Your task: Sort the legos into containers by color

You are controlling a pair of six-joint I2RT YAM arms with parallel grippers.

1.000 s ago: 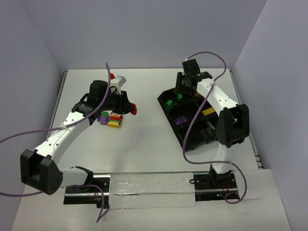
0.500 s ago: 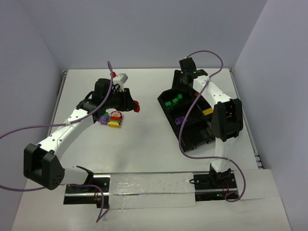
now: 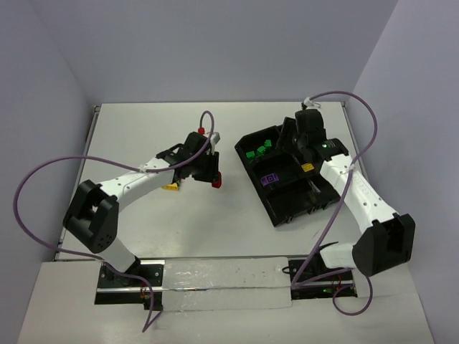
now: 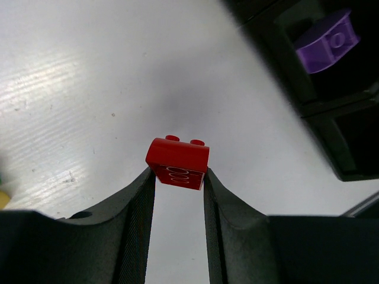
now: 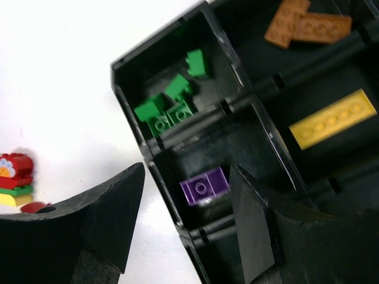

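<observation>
Left jaws clamp a red brick (image 4: 177, 164) — right jaws stand apart above the tray (image 5: 249, 136).

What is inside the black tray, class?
Green bricks in one compartment, a purple brick in the next, two orange plates, one yellow plate. Fingers of the right gripper cover other compartments.

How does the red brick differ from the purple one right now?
The red brick is clamped in the left gripper, above the table; the purple brick lies loose in a tray compartment. The red brick is unsorted; the purple brick is already sorted. Both are small studded bricks.
</observation>
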